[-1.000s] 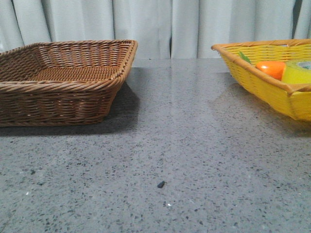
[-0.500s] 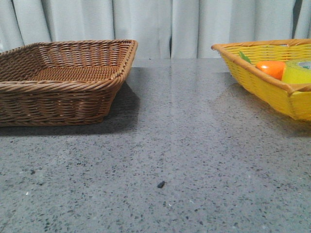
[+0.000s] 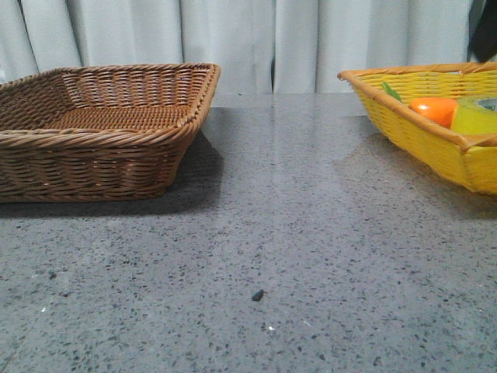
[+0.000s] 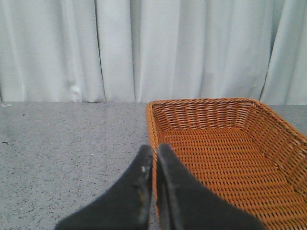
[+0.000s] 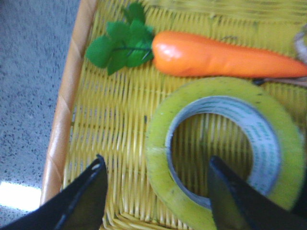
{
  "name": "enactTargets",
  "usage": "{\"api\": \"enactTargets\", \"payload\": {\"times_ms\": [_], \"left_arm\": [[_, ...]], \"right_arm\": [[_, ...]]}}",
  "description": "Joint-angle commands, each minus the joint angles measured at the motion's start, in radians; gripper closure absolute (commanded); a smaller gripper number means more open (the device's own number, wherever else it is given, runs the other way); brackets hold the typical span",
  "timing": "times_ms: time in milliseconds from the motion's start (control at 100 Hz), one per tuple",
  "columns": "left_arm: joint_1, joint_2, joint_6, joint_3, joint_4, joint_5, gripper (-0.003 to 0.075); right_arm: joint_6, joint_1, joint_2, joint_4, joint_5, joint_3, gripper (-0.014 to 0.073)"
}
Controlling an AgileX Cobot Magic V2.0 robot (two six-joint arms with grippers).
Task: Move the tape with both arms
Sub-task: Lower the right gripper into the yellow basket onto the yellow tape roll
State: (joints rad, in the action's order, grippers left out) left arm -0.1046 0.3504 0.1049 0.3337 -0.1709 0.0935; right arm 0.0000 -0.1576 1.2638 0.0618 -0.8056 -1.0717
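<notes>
The tape (image 5: pixel 225 148), a yellow roll with a white inner core, lies flat in the yellow basket (image 5: pixel 62 120) beside an orange carrot (image 5: pixel 225 55). My right gripper (image 5: pixel 156 163) is open above it: one finger is outside the roll's rim, the other over its hole, not touching. In the front view the tape (image 3: pixel 475 116) peeks over the yellow basket's rim (image 3: pixel 404 116) at the far right. My left gripper (image 4: pixel 154 148) is shut and empty, above the near edge of the brown basket (image 4: pixel 225 158).
The brown wicker basket (image 3: pixel 101 148) stands empty at the left of the grey table. The carrot (image 3: pixel 435 109) lies behind the tape. A dark part of the right arm (image 3: pixel 488 31) shows at the top right. White curtains hang behind.
A dark part of the right arm has come into the front view's top right corner, above the yellow basket. The baskets, the tape and the carrot have not moved.
</notes>
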Motion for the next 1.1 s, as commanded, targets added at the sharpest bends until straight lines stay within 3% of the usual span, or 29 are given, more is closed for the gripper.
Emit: {"api": "enactTargets", "payload": {"times_ms": [0,420,740,950,1090], "left_arm": [[0.002,0.013,-0.006,0.037,-0.003,-0.074,0.0741],[0.002,0.013,-0.006,0.037,-0.003,-0.074,0.0741],[0.002,0.013,-0.006,0.037,-0.003,-0.074,0.0741],[0.002,0.013,-0.006,0.037,-0.003,-0.076,0.0741],[0.002,0.013,-0.006,0.037,-0.003,-0.079,0.0741]], "right_arm": [[-0.010,-0.009,0.037,-0.004,0.027,-0.052,0.0209],[-0.010,-0.009,0.201,-0.005,0.029,-0.066,0.0218],[-0.010,-0.009,0.220,-0.011,0.036,-0.066,0.0494],[-0.010,-0.009,0.218,-0.011,0.024,-0.070,0.0517],[-0.010,-0.009,0.215,-0.011,-0.075,-0.155,0.0517]]}}
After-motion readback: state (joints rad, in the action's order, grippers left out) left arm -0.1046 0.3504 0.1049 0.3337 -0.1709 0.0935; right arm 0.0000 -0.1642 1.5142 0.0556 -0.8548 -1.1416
